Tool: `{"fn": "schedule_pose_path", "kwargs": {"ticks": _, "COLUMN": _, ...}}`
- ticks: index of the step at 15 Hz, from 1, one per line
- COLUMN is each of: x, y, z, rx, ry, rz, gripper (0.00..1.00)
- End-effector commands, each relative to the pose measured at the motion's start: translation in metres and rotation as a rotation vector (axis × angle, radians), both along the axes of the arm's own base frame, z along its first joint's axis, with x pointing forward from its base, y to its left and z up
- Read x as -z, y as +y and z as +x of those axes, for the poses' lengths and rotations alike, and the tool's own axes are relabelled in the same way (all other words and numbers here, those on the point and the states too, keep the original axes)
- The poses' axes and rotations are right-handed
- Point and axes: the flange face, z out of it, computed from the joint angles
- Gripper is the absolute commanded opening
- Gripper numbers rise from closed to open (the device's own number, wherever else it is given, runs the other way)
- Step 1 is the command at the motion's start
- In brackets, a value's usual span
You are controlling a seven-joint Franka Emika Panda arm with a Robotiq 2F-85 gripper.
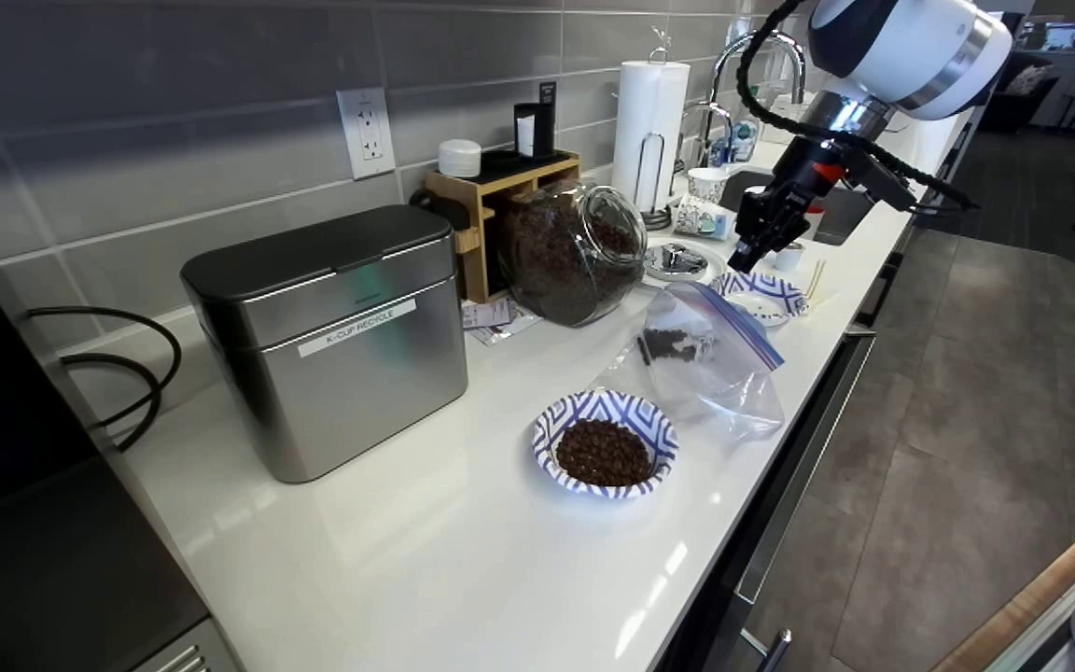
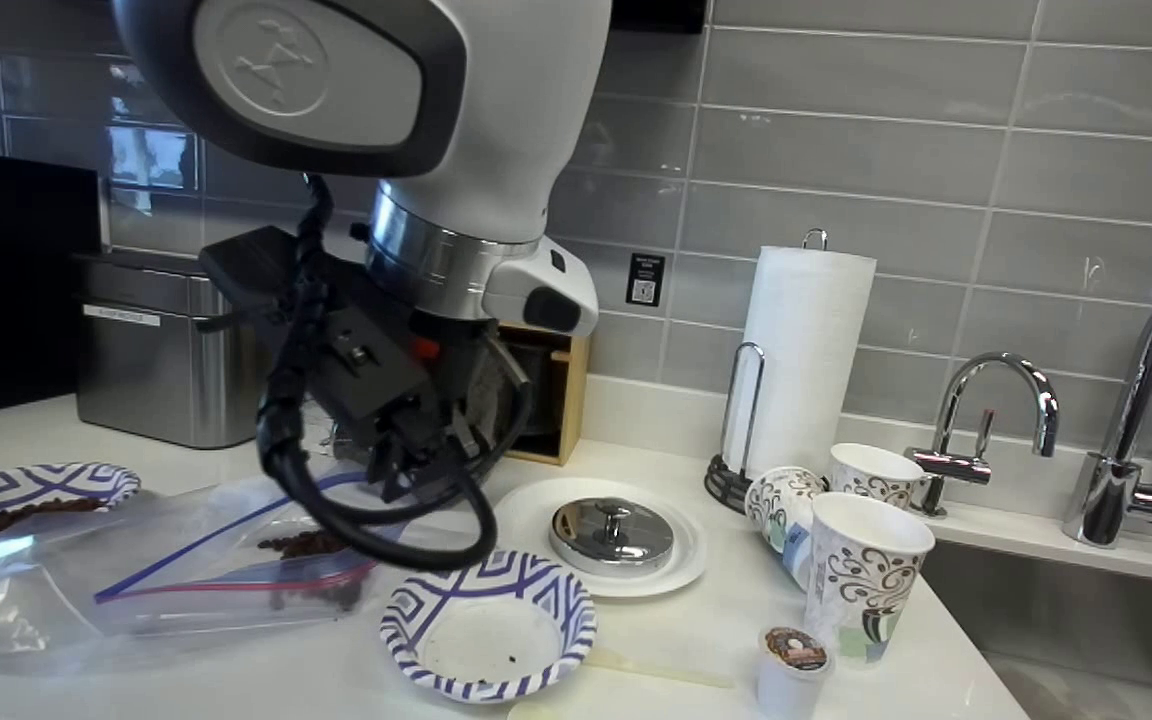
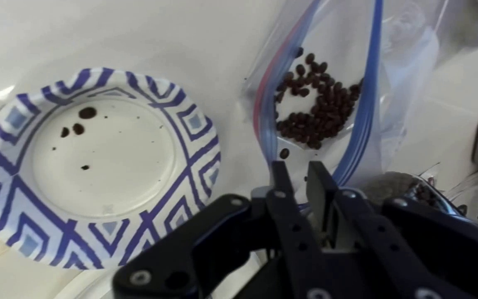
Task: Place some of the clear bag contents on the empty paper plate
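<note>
Clear bag (image 1: 710,373) just beside the paper plate (image 3: 102,174)

Bag's on the bench (image 1: 425,569), beans (image 3: 326,112) inside. Hand (image 3: 298,176) is in the air, jaws slightly apart. A cable (image 2: 281,440) hides part of it in an exterior view, and the bean bowl (image 2: 46,485) gets cut off. Bin (image 1: 369,401) label (image 1: 357,329) says "K-CUP RECYCLE"; wall card (image 2: 645,279) is unreadable.

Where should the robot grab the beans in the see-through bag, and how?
The thickest part of the bean pile, coming from straight above, between the parted zip edges of the bag: in the wrist view its mouth looks open, and with beans bunched there, one pinch should probably catch several.
</note>
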Motion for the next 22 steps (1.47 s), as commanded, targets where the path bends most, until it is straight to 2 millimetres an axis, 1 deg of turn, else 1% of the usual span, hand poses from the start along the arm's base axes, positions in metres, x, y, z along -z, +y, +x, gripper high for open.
{"fn": "schedule_pose_path", "kwargs": {"ticks": 1, "x": 0.01, "y": 0.017, "z": 0.004, "rx": -0.011, "ry": 0.021, "rz": 0.096, "gripper": 0.0}}
{"fn": "schedule_pose_path", "kwargs": {"ticks": 4, "x": 0.02, "y": 0.029, "z": 0.003, "rx": -0.023, "ry": 0.05, "rz": 0.122, "gripper": 0.0}}
{"fn": "schedule_pose_path", "kwargs": {"ticks": 7, "x": 0.033, "y": 0.038, "z": 0.003, "rx": -0.038, "ry": 0.078, "rz": 0.11, "gripper": 0.0}}
{"fn": "schedule_pose_path", "kwargs": {"ticks": 14, "x": 0.057, "y": 0.055, "z": 0.005, "rx": -0.063, "ry": 0.121, "rz": 0.074, "gripper": 0.0}}
{"fn": "schedule_pose_path", "kwargs": {"ticks": 17, "x": 0.059, "y": 0.053, "z": 0.006, "rx": -0.068, "ry": 0.128, "rz": 0.056, "gripper": 0.0}}
{"fn": "schedule_pose_path", "kwargs": {"ticks": 22, "x": 0.048, "y": 0.038, "z": 0.002, "rx": -0.06, "ry": 0.113, "rz": 0.025, "gripper": 0.0}}
